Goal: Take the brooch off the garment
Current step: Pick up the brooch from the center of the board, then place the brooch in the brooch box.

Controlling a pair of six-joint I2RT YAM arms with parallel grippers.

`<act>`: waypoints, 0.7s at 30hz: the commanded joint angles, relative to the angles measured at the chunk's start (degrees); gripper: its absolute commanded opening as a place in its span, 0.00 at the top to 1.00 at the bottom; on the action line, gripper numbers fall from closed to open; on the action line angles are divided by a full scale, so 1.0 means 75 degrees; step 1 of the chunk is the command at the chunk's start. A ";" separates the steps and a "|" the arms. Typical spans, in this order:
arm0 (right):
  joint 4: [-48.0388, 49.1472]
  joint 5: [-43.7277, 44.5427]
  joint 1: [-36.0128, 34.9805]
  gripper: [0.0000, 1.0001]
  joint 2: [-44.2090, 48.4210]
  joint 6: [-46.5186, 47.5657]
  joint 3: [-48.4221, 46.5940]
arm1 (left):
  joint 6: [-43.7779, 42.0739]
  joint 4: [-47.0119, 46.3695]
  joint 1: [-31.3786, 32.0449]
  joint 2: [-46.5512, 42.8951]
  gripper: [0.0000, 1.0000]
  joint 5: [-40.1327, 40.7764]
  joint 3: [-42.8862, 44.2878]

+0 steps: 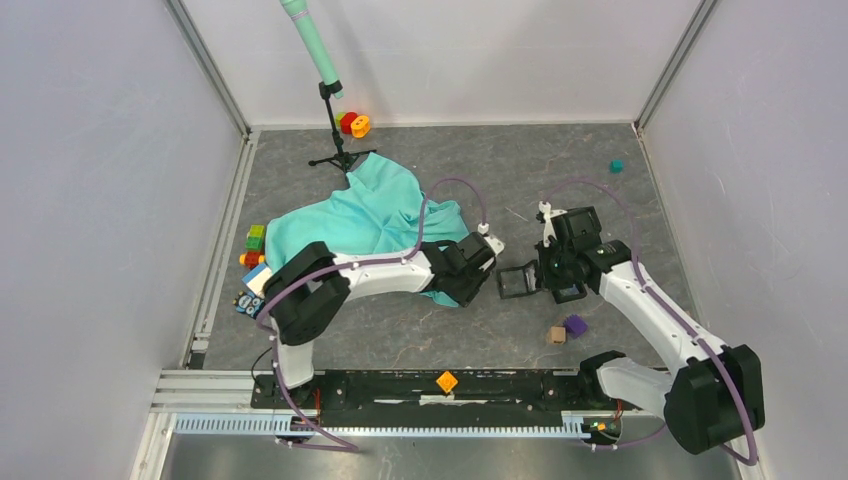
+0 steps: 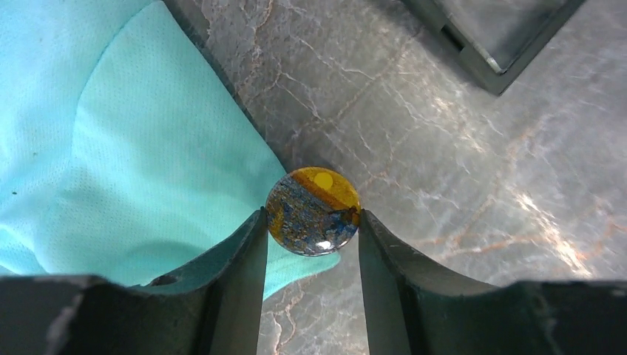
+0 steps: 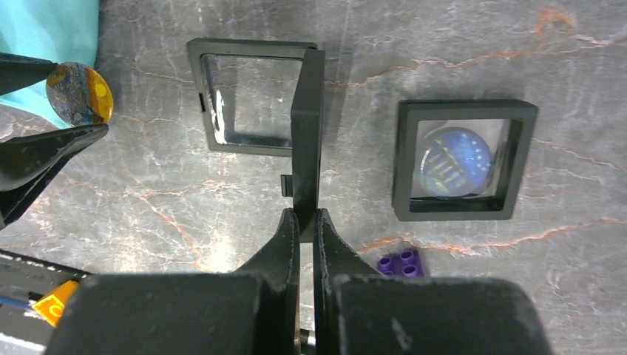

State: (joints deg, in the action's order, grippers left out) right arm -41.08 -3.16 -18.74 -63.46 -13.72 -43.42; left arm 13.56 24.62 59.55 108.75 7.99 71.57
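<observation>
The turquoise-green garment point(image 1: 360, 220) lies crumpled at centre left; its edge shows in the left wrist view point(image 2: 111, 148). The brooch point(image 2: 313, 211) is a round blue and yellow badge. My left gripper point(image 2: 313, 214) is shut on it at the cloth's right edge, partly over bare table. I cannot tell whether it is still pinned. The brooch also shows in the right wrist view point(image 3: 79, 93). My right gripper point(image 3: 306, 214) is shut on the raised lid point(image 3: 307, 133) of an open black display case point(image 3: 251, 96). In the top view the grippers, left point(image 1: 487, 262) and right point(image 1: 535, 275), flank that case point(image 1: 516, 281).
A closed black case point(image 3: 463, 160) holding a blue badge lies right of the open one. A purple brick point(image 1: 575, 324) and a tan block point(image 1: 556, 335) lie nearer the front. A stand point(image 1: 338, 150) is behind the garment; coloured blocks point(image 1: 254, 245) sit at its left; a teal block point(image 1: 617, 166) lies far right.
</observation>
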 commanded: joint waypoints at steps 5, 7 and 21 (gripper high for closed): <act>0.0291 -0.1294 -0.0121 1.00 -0.0494 0.0008 0.0000 | -0.0800 -0.2336 -0.0108 -0.1565 0.53 -0.0784 -0.1256; 0.0354 -0.1433 -0.0197 1.00 -0.0543 -0.0011 -0.0010 | -0.0983 -0.2596 -0.0098 -0.1624 0.52 -0.1020 -0.1371; -0.0030 -0.1409 -0.0688 1.00 -0.1206 -0.0007 -0.0715 | -0.1445 -0.4258 -0.0089 -0.1598 0.50 -0.2124 -0.1821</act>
State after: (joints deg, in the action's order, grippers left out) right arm -38.96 -13.30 -23.35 -71.42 -13.87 -46.76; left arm 6.81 0.23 58.85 97.80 -4.36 58.28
